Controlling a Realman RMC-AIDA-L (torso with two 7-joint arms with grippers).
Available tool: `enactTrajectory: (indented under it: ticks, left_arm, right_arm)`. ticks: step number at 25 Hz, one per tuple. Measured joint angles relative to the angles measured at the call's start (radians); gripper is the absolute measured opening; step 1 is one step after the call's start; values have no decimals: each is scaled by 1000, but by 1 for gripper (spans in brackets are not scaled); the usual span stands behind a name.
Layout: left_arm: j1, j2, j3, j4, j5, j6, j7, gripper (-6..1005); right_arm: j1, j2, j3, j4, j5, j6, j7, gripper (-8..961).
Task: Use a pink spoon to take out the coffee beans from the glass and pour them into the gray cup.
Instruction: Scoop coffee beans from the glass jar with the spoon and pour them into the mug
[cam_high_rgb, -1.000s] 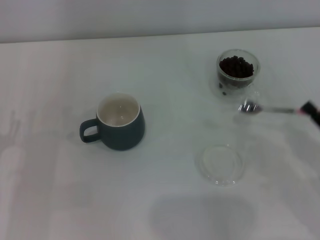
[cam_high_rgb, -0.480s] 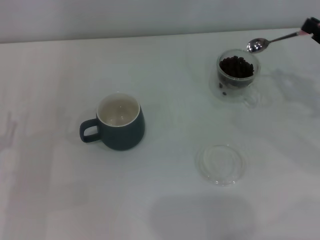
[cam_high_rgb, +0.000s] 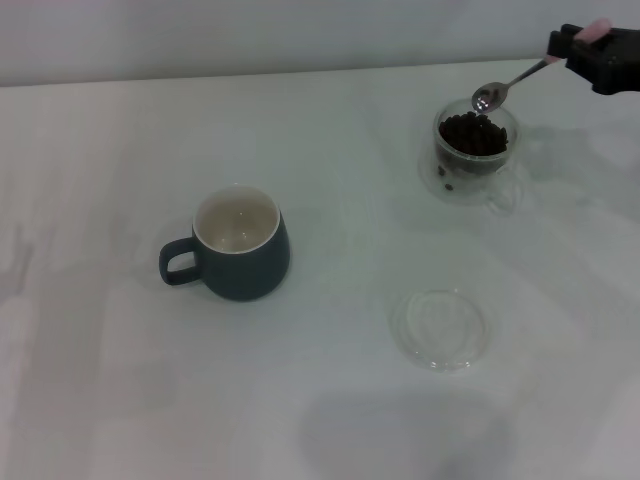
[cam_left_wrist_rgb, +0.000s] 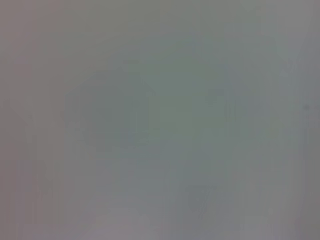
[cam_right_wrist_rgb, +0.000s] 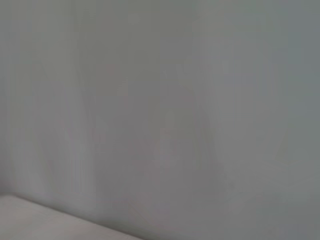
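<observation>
Right gripper (cam_high_rgb: 600, 58), dark, at the far right edge of the head view, jaws clamped on the pale pink handle of the small metal-bowled pink spoon (cam_high_rgb: 512, 79). The handle end shows just above the gripper body. The spoon slopes down toward the robot's left, and its shiny bowl hangs just over the far rim of the small clear double-walled glass (cam_high_rgb: 476, 150). The bowl looks empty. The tilt, bowl lowest, suits a dip into the glass from above.

Dark brown coffee beans (cam_high_rgb: 473, 133) fill the upper part of the glass. A few lie lower, against its wall. None seen on the counter (cam_high_rgb: 330, 130).

The rounded dark blue-gray cup (cam_high_rgb: 240, 245) with white inside stands upright well to the left of the glass, loop handle pointing left, with no beans visible inside. A flat clear glass saucer (cam_high_rgb: 441, 328) lies on the counter nearer the robot, between cup and glass but apart from both.

Left gripper: not seen in the head view. Both wrist views show only plain gray surface.

Judgement: first scoop not yet taken. Next move calls for lowering the bowl into the beans without knocking the glass rim.
</observation>
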Motion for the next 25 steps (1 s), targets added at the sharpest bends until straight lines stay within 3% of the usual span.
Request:
enactTrajectory:
  ticks: [4,25]
  left_arm:
    - [-4,0,0,0,0,-6,2,851]
    - [-6,-2,3,0,3,-37,6,850]
  right_arm:
    - [11,-1,-56,-17,-20,-52,5,170]
    - [35,0,-70,42,-122,-115,54,184]
